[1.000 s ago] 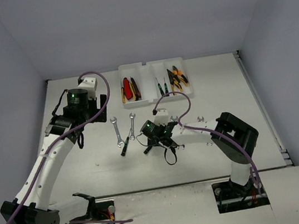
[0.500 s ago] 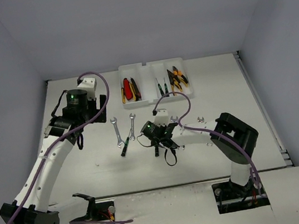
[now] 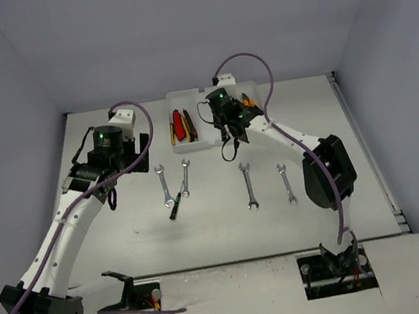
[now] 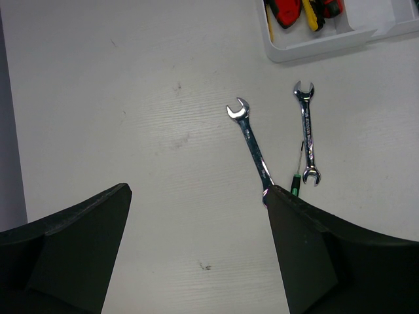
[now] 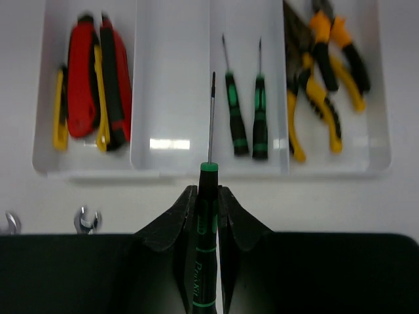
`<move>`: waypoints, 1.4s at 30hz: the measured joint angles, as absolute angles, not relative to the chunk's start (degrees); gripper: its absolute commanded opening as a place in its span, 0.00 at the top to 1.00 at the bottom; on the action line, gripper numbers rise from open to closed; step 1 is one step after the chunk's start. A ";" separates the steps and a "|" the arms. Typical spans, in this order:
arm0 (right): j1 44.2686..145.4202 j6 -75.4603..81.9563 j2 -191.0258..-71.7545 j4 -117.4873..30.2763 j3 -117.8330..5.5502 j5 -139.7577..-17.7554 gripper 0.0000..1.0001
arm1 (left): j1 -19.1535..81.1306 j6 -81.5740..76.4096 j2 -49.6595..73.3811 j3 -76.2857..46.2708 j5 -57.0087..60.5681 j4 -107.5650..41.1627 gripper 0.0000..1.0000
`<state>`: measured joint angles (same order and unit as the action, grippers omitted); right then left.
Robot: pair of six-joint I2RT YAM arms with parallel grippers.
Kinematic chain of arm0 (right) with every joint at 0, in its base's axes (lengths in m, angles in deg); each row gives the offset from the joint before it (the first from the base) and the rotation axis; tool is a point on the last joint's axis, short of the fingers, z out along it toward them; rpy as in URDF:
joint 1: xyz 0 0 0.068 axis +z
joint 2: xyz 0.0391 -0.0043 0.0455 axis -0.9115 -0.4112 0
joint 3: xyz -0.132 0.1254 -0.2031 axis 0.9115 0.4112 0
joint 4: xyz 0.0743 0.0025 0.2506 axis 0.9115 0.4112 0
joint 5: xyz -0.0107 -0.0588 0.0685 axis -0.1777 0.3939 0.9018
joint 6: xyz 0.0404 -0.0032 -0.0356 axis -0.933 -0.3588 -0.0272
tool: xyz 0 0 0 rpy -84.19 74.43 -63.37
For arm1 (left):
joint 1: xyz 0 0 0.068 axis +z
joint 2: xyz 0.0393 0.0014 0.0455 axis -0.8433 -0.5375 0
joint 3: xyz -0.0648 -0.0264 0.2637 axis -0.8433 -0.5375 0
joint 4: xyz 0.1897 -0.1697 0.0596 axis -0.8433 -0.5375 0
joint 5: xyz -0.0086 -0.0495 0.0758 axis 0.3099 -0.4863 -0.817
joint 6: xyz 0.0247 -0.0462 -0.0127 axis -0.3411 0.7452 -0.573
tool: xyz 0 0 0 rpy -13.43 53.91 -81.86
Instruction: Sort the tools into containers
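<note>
My right gripper is shut on a thin black-green screwdriver; it hovers at the near wall of the white tray, which also shows in the top view. The shaft points over the wall between the second and third slots. Red and yellow cutters lie in the left slot, two screwdrivers in the third, and pliers in the right. The second slot holds nothing. My left gripper is open and empty above the table, left of two wrenches and a screwdriver.
In the top view four silver wrenches and one screwdriver lie on the table in front of the tray. The left arm stands over the table's left part. Grey walls close the table in.
My right gripper has lifted a screwdriver from the middle of the table and carried it back to the tray. Two wrenches it covered now show. The left arm has not moved.
</note>
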<state>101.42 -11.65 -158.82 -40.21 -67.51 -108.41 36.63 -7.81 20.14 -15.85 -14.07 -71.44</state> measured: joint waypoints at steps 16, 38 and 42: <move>90.51 2.55 -189.10 -39.29 -96.34 -96.87 0.66 | 37.00 -7.79 18.67 -15.85 -13.68 -71.42 0.19; 90.80 0.72 -139.74 -40.79 -52.32 -91.37 0.49 | 24.88 -4.19 9.42 -23.23 -7.07 -72.33 0.20; 92.34 -1.90 -128.20 -40.36 -40.41 -90.77 0.49 | 21.99 -0.82 3.87 -23.26 -7.46 -72.17 0.25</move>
<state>92.34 -1.90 -128.20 -40.36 -40.41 -90.77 21.99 -0.82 3.87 -23.26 -7.46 -72.17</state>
